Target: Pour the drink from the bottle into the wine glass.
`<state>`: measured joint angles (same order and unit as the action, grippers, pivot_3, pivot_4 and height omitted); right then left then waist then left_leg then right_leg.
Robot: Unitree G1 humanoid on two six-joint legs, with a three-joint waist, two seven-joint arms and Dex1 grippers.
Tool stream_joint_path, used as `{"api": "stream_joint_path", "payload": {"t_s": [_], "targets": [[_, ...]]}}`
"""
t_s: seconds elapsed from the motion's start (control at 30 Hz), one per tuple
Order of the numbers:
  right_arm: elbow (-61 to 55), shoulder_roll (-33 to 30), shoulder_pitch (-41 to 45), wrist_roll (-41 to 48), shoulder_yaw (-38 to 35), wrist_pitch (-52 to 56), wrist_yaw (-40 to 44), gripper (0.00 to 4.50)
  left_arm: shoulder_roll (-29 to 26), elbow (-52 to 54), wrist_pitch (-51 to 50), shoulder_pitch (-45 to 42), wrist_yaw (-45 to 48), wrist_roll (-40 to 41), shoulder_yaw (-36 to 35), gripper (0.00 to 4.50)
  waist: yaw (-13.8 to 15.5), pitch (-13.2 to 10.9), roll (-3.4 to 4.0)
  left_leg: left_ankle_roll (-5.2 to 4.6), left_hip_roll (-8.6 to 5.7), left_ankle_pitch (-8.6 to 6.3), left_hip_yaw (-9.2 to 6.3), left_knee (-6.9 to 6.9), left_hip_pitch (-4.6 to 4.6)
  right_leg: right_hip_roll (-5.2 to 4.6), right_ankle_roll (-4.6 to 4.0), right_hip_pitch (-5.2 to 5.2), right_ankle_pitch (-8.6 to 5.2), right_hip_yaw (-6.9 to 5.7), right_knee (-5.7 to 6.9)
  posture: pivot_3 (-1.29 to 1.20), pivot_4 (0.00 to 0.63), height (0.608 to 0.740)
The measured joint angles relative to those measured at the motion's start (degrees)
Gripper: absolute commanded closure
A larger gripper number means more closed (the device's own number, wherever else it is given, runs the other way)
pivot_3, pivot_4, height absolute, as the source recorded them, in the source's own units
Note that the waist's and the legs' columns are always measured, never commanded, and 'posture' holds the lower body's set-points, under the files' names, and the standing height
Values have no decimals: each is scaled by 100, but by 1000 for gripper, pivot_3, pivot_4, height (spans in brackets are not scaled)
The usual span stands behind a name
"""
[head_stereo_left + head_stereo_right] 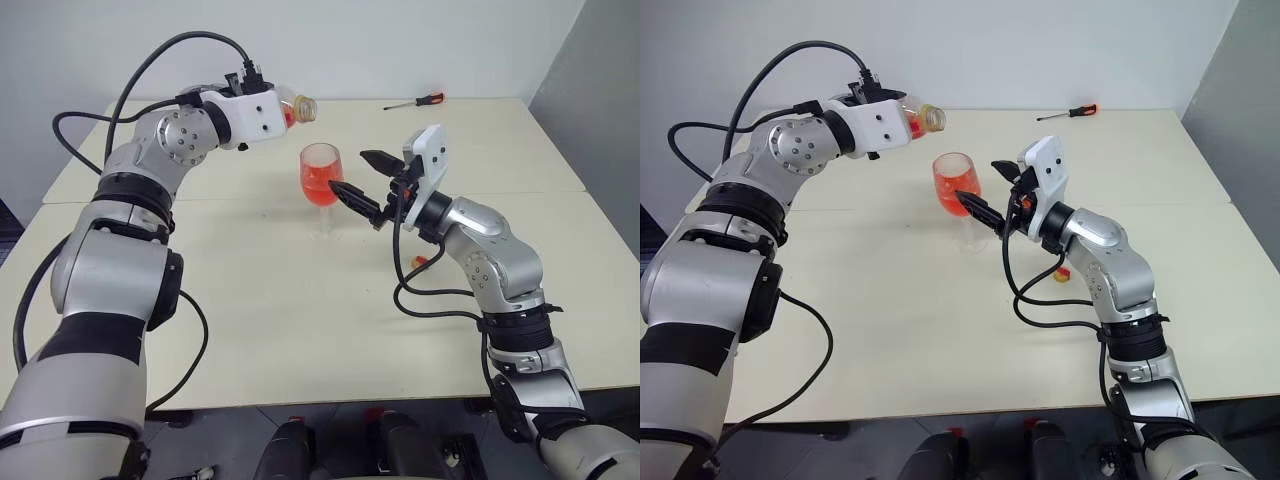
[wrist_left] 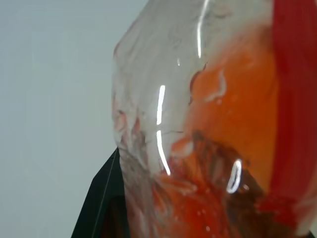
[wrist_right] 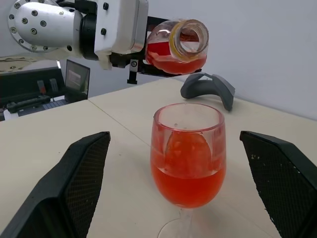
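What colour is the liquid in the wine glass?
Bright red-orange and translucent, filling the lower part of the wine glass; clearest in the right wrist view.

A: Cream table [image 1: 300,330], seam across the middle. Plain pale wall [image 1: 400,40] behind.

B: Grey wall [image 1: 600,80] on the right. Red-handled screwdriver [image 1: 418,101] near the far edge.
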<state>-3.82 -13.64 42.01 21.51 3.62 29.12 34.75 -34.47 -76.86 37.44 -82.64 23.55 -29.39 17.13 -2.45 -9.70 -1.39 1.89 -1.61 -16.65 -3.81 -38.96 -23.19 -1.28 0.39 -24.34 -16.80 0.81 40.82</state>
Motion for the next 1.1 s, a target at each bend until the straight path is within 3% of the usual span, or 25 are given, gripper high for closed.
{"api": "stream_joint_path", "payload": {"t_s": [0.43, 0.7, 0.83, 1.1], "targets": [[-520, -318, -361, 6, 97, 158, 152, 0, 314, 285, -1251, 409, 719, 1707, -1524, 2795, -59, 4, -2, 0, 2, 0, -2, -2, 1, 0, 0, 0, 0, 2, 6, 0, 150, 740], [-1511, -689, -1040, 8, 365, 340, 331, 0, 403, 1294, -2291, 1551, 475, 2740, -2411, 2795, -82, 6, -6, 1, 4, 0, -17, -4, 0, 0, 0, 1, 0, 11, 7, 0, 150, 740], [-1717, -797, -1340, -9, 451, 344, 353, 0, 619, 2335, -2733, 2448, 189, 3198, -2753, 2795, -75, 15, -8, 1, 4, 0, -20, -6, 4, -2, 0, 9, 0, 12, 4, 0, 150, 740], [-1921, -772, -1721, -17, 504, 375, 123, 0, 1028, 3615, -3641, 3718, -317, 3602, -2941, 2795, -49, 20, -17, 1, 4, 0, -21, -7, 5, -2, -1, 11, 0, 10, 5, 0, 150, 740]]}}
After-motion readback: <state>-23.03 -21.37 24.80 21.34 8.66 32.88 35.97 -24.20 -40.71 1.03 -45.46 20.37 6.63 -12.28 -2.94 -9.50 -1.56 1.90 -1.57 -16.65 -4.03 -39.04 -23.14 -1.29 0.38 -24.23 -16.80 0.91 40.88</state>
